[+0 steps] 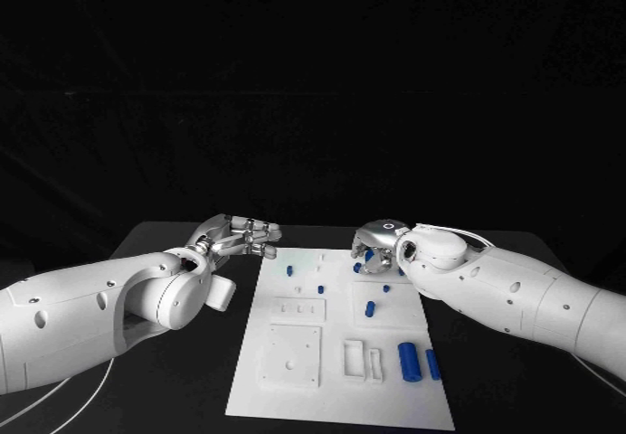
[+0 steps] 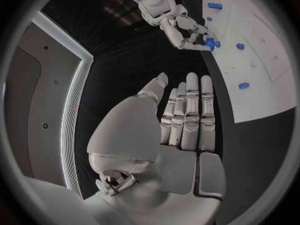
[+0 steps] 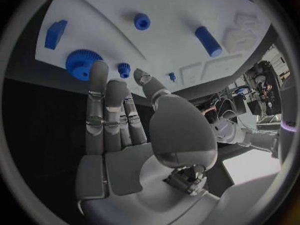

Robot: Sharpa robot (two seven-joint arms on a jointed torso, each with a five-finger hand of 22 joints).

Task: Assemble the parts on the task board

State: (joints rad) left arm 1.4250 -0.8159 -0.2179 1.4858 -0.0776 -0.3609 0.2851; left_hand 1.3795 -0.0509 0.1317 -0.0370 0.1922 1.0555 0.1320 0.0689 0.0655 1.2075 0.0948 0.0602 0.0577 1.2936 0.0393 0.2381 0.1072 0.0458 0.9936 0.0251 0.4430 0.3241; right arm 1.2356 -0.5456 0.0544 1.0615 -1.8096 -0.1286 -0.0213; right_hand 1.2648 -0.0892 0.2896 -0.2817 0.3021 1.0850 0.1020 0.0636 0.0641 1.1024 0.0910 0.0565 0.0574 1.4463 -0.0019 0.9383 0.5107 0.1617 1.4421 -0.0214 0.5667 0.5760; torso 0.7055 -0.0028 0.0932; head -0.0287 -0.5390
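Your right hand (image 1: 383, 246) hovers over the task board (image 1: 342, 398) at its upper right corner, fingers (image 3: 98, 92) apart and empty, tips just by the blue gear (image 3: 81, 64). Risk: clipping the gear or the small part (image 3: 124, 70) beside it and knocking them off position. Left hand (image 1: 235, 237) sits over the desk (image 1: 170, 237) at frame centre-left, just off the board's upper left corner, fingers straight, holding nothing.

Black table (image 1: 170, 237) under the white plate, its bare top reaching out past both long sides. Dark backdrop behind, beyond the table's far edge.
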